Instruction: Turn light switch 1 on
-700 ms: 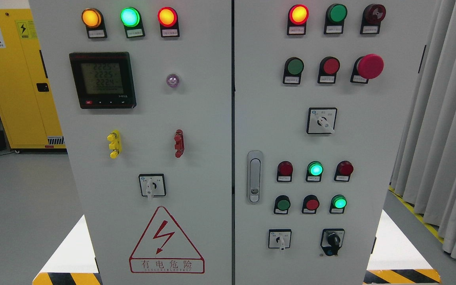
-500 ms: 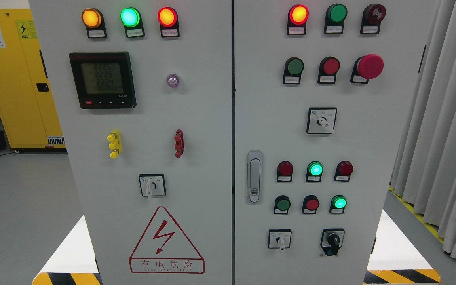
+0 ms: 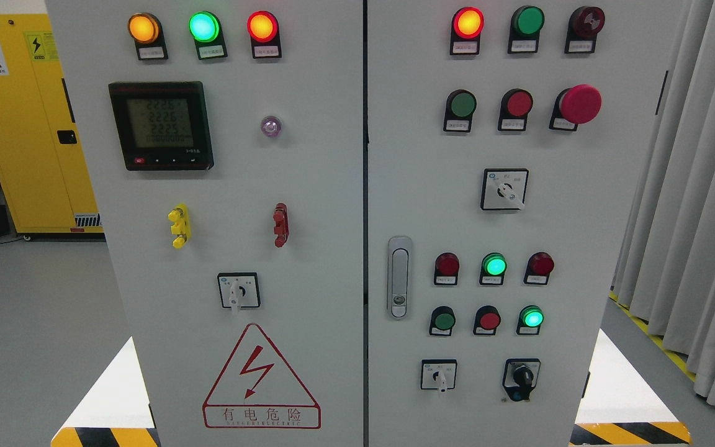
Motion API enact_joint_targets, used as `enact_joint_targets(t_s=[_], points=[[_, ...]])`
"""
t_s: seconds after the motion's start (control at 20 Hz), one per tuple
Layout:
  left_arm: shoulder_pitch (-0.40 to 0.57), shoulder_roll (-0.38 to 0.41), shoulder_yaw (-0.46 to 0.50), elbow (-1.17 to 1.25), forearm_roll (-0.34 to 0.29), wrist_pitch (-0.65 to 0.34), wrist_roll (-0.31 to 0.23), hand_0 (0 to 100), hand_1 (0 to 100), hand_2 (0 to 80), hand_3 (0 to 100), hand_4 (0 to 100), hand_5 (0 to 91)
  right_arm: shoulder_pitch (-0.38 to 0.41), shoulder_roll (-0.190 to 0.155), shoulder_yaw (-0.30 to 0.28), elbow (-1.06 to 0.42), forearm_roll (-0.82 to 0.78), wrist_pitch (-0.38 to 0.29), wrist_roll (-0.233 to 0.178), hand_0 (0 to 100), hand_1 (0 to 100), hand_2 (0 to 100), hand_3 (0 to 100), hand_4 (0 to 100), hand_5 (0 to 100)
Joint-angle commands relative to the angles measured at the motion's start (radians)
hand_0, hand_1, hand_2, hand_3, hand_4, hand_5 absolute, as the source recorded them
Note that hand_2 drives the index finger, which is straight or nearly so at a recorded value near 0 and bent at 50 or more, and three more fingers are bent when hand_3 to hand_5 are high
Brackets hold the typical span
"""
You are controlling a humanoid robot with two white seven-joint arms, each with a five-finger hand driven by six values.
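A grey electrical cabinet with two doors fills the head view. The right door carries a row of push buttons: a dark green one, a red one and a large red mushroom button. Lower down sit a second dark green button, a red button and a lit green button. The small labels under them are too small to read, so I cannot tell which is light switch 1. Neither of my hands shows in the picture.
Rotary selector switches, a black knob and a door handle stand out from the panel. A digital meter is lit. A yellow cabinet stands at left, grey curtains at right.
Only the digits on the meter have flickered; nothing else has moved and no hand has come into view.
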State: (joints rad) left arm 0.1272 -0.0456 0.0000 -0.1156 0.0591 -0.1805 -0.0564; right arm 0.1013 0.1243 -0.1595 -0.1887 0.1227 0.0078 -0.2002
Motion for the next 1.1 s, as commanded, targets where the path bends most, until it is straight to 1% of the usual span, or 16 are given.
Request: enact_joint_targets(t_s=[0.0, 0.05, 0.1, 0.2, 0.25, 0.3, 0.35, 0.4, 0.45, 0.5, 0.55, 0.6, 0.7, 0.75, 0.9, 1.05], points=[[0.011, 0.003, -0.029, -0.178, 0.001, -0.017, 0.085, 30, 18, 0.0, 0, 0, 0.0, 0.000, 0.000, 0.000, 0.000, 0.000, 0.000, 0.001, 0, 50, 4, 0, 0, 0], [0.015, 0.004, -0.028, -0.228, 0.001, -0.019, 0.108, 30, 21, 0.0, 0, 10, 0.0, 0.000, 0.000, 0.000, 0.000, 0.000, 0.000, 0.001, 0, 50, 4, 0, 0, 0], [0.023, 0.006, -0.028, -0.283, 0.001, -0.022, 0.124, 31, 22, 0.0, 8, 15, 0.0, 0.000, 0.000, 0.000, 0.000, 0.000, 0.000, 0.001, 0, 50, 4, 0, 0, 0], [0.052, 0.009, -0.023, -0.425, 0.001, -0.042, 0.132, 32, 27, 7.7, 20, 28, 0.0, 0.000, 0.000, 0.000, 0.000, 0.000, 0.000, 0.001, 0, 50, 4, 0, 0, 0], [0.064, 0.009, -0.012, -0.497, -0.001, -0.046, 0.133, 32, 28, 8.2, 20, 29, 0.0, 0.000, 0.000, 0.000, 0.000, 0.000, 0.000, 0.001, 0, 50, 4, 0, 0, 0], [0.074, 0.009, -0.002, -0.569, -0.004, -0.048, 0.139, 31, 30, 14.4, 32, 43, 13.1, 0.000, 0.000, 0.000, 0.000, 0.000, 0.000, -0.001, 0, 50, 4, 0, 0, 0], [0.081, 0.009, 0.003, -0.638, -0.005, -0.047, 0.151, 31, 31, 15.5, 34, 46, 17.3, 0.000, 0.000, 0.000, 0.000, 0.000, 0.000, 0.001, 0, 50, 4, 0, 0, 0], [0.086, 0.010, 0.005, -0.704, -0.008, -0.047, 0.165, 28, 35, 20.8, 42, 54, 28.9, 0.000, 0.000, 0.000, 0.000, 0.000, 0.000, 0.001, 0, 50, 4, 0, 0, 0], [0.094, 0.016, 0.006, -0.773, -0.010, -0.047, 0.174, 25, 40, 25.3, 47, 59, 37.5, 0.000, 0.000, 0.000, 0.000, 0.000, 0.000, 0.001, 0, 50, 4, 0, 0, 0], [0.104, 0.022, 0.006, -0.852, -0.010, -0.045, 0.181, 24, 42, 27.5, 50, 61, 41.1, 0.000, 0.000, 0.000, 0.000, 0.000, 0.000, 0.001, 0, 50, 4, 0, 0, 0], [0.118, 0.030, 0.006, -0.931, -0.009, -0.040, 0.181, 19, 48, 33.4, 56, 67, 49.8, 0.000, 0.000, 0.000, 0.000, 0.000, 0.000, 0.001, 0, 50, 4, 0, 0, 0], [0.130, 0.038, 0.006, -1.007, -0.009, -0.039, 0.181, 16, 49, 34.6, 58, 69, 53.3, 0.000, 0.000, 0.000, 0.000, 0.000, 0.000, 0.001, 0, 50, 4, 0, 0, 0], [0.137, 0.042, 0.006, -1.132, -0.009, -0.037, 0.179, 12, 53, 37.1, 63, 76, 66.1, 0.000, 0.000, 0.000, 0.000, 0.000, 0.000, -0.001, 0, 50, 4, 0, 0, 0], [0.140, 0.044, 0.006, -1.189, -0.010, -0.036, 0.179, 10, 55, 40.9, 68, 80, 73.3, 0.000, 0.000, 0.000, 0.000, 0.000, 0.000, -0.001, 0, 50, 4, 0, 0, 0], [0.143, 0.049, 0.011, -1.360, -0.012, -0.019, 0.178, 7, 57, 46.2, 77, 85, 79.6, 0.000, 0.000, 0.000, 0.000, 0.000, 0.000, 0.001, 0, 50, 4, 0, 0, 0], [0.141, 0.052, 0.017, -1.504, -0.012, 0.024, 0.176, 5, 59, 48.8, 79, 86, 79.3, 0.000, 0.000, 0.000, 0.000, 0.000, 0.000, 0.001, 0, 50, 4, 0, 0, 0]])
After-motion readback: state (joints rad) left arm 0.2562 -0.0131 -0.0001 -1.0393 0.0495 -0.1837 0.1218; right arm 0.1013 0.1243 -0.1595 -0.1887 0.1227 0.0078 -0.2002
